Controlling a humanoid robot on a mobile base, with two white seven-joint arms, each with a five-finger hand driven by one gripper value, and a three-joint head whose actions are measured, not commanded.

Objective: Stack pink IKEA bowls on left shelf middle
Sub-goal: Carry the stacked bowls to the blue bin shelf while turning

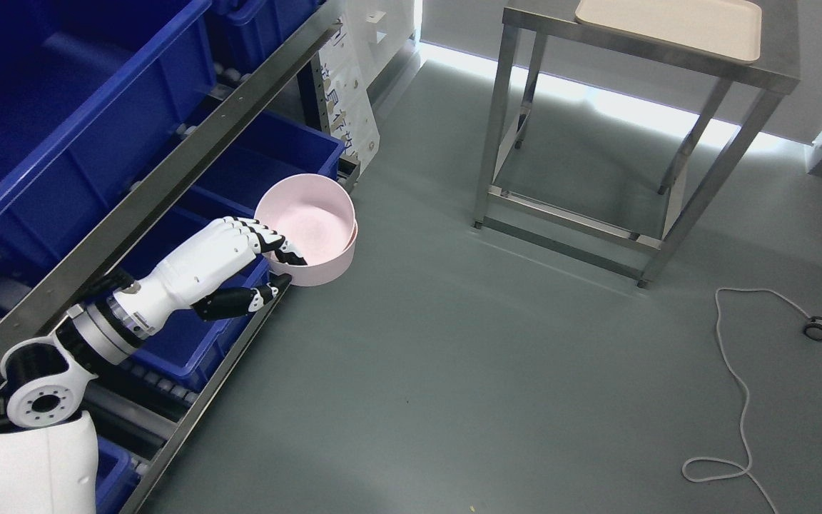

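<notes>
Two pink bowls point(311, 228), nested one inside the other, hang in the air just off the front edge of the shelf rack point(168, 171) on the left. My left hand point(279, 268) comes in from the lower left and is shut on their near rim, fingers inside and thumb underneath. The bowls tilt with the opening facing up and toward me. They sit level with the rack's middle tier, beside a blue bin point(268, 153). My right arm does not show.
Blue bins point(61, 107) fill the rack's tiers. A steel table point(639, 50) carrying a beige tray point(675, 25) stands at the upper right. A white cable point(739, 385) loops over the grey floor at right, near a caster wheel point(815, 328).
</notes>
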